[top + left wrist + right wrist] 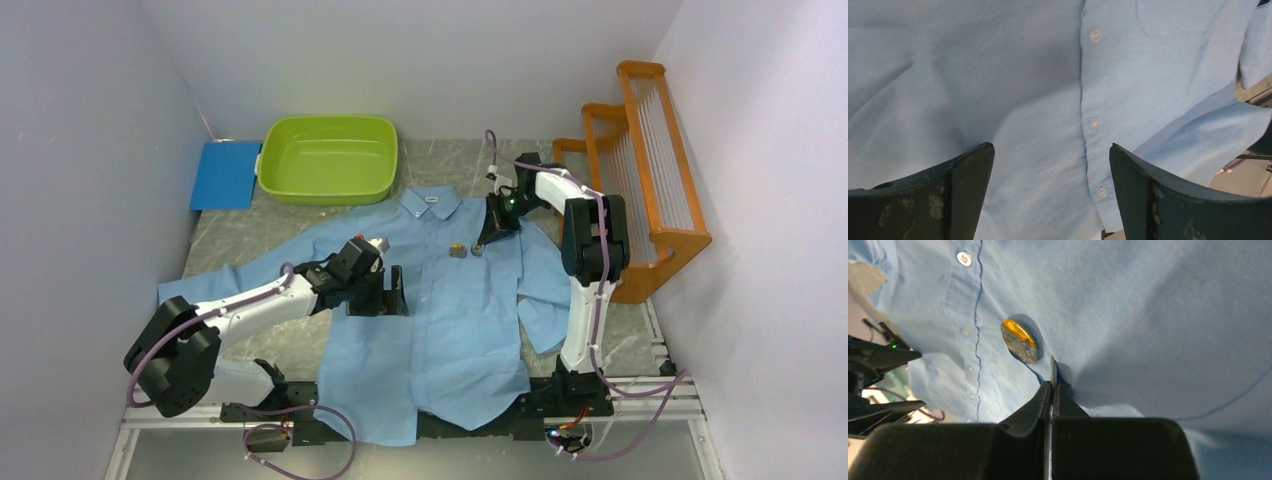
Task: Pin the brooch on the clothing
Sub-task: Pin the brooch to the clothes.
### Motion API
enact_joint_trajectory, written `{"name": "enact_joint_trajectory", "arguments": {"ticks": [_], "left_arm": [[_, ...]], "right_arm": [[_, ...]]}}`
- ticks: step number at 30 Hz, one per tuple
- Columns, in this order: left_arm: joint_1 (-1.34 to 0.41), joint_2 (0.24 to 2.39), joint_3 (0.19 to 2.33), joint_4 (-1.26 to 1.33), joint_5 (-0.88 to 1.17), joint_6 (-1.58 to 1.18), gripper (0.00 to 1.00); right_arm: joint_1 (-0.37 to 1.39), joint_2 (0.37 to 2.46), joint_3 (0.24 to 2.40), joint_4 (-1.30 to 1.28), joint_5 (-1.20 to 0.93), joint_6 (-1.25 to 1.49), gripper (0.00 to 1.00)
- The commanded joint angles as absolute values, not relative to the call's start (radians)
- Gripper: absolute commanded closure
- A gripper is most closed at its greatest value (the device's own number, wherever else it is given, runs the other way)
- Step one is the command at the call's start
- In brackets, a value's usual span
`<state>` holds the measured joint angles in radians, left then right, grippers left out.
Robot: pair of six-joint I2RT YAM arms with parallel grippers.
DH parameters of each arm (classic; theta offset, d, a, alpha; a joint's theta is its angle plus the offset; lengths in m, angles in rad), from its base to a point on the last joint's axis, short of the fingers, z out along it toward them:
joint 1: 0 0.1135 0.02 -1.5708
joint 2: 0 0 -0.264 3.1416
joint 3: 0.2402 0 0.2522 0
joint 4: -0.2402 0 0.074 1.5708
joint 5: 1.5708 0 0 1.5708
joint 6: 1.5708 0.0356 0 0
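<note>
The clothing, a light blue shirt (450, 320), lies spread flat with its collar toward the back. The brooch (458, 250), an oval yellow and grey stone (1019, 340), rests on the shirt's chest beside the button placket. My right gripper (487, 240) is at the cloth just right of the brooch, and its jaws (1052, 385) are shut on a thin metal piece that sticks out of them into a pucker of cloth. My left gripper (390, 290) hovers open over the shirt front (1023, 75), with its fingers (968, 170) both left of the placket and nothing between them.
A green tub (328, 158) stands at the back, with a blue board (225, 173) to its left. An orange wooden rack (650, 170) fills the right side. One sleeve (230, 275) runs under the left arm.
</note>
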<state>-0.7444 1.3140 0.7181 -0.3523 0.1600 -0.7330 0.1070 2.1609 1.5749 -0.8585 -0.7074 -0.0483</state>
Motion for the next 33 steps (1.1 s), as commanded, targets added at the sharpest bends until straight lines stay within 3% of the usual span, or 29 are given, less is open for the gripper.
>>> {"name": "enact_joint_trajectory", "arguments": {"ticks": [1, 17, 25, 33], "left_arm": [[-0.742, 1.333, 0.765, -0.371, 0.142, -0.700, 0.10], [-0.742, 1.408, 0.953, -0.431, 0.055, -0.526, 0.11], [-0.742, 1.452, 1.035, -0.333, 0.108, -0.398, 0.12], [-0.742, 1.474, 1.031, -0.354, 0.098, -0.407, 0.17]], "right_arm": [[0.098, 2.051, 1.579, -0.813, -0.553, -0.046, 1.00], [0.175, 1.893, 1.580, -0.904, -0.384, 0.040, 1.00], [0.175, 1.915, 1.560, -0.866, -0.514, -0.038, 1.00], [0.180, 2.056, 1.688, -0.893, -0.747, -0.083, 1.00]]}}
